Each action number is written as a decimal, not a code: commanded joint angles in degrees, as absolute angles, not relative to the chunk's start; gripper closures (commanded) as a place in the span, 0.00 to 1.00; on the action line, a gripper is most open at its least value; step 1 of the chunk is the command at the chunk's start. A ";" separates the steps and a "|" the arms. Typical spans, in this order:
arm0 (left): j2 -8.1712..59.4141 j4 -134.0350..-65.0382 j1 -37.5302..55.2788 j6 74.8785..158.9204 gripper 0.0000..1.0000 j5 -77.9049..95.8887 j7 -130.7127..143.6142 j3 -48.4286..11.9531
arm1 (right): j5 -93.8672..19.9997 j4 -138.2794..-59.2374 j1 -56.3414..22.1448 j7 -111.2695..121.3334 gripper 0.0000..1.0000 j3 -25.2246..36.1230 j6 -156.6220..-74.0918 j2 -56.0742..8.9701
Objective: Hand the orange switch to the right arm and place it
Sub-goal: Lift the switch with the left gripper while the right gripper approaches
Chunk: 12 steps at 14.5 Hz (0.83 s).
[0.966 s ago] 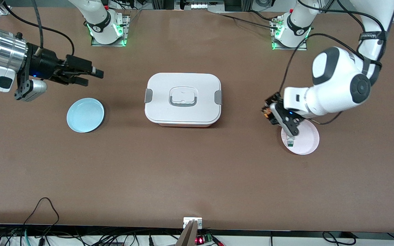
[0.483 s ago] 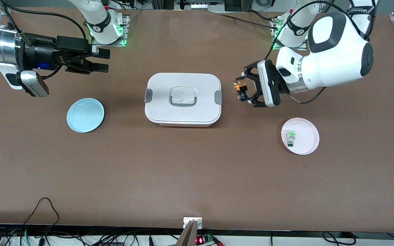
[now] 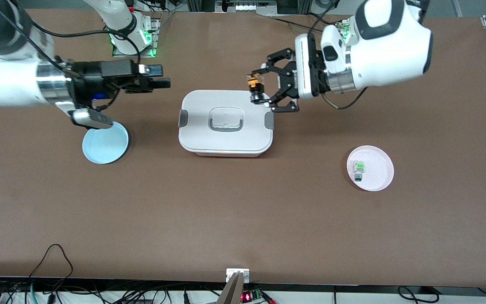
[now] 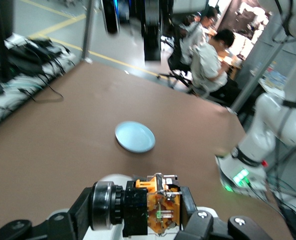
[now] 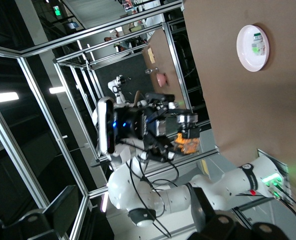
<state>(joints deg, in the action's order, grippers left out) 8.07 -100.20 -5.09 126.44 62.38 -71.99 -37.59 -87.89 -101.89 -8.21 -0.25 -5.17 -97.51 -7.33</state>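
1. We see the left pincer (image 3: 260, 89) up in the air over the edge of the white lidded box (image 3: 225, 122) toward the left arm's end, clamped on the orange switch (image 3: 255, 86).
2. In the left wrist view the orange switch (image 4: 155, 207) sits between the black fingers (image 4: 200, 226), its orange body and black barrel showing.
3. We see the right pincer (image 3: 158, 81) in the air over bare counter (image 3: 243, 219), pointing toward the box, jaws spread, nothing between them.
4. The right wrist view looks at the left pincer (image 5: 185, 131) with the switch (image 5: 186, 142) in it.
5. The white lidded box sits mid-counter, lid on, grey clips at both ends.
6. The blue plate (image 3: 105, 142) lies at about 9 o'clock of the box, with nothing on it, partly under the right arm's wrist camera (image 3: 89, 120).
7. The pink plate (image 3: 378, 169) lies at about 4 o'clock of the box, toward the left arm's end.
8. A white-and-green part (image 3: 358, 168) lies on the pink plate.
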 commanded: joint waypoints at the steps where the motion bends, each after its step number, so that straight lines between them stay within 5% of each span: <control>1: 7.38 -100.46 -5.54 132.97 0.69 65.57 -73.74 -40.43 | -96.82 -108.09 -12.11 4.38 0.00 -5.01 -100.11 -6.42; 12: 7.82 -100.37 -5.19 133.59 0.69 68.03 -74.09 -40.69 | -111.34 -113.56 -20.91 11.34 0.00 -5.01 -105.20 -8.96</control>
<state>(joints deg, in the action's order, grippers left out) 8.03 -100.26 -4.99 133.10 65.96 -72.08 -40.43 -107.80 -113.51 -18.47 10.06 -5.29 -103.18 -8.82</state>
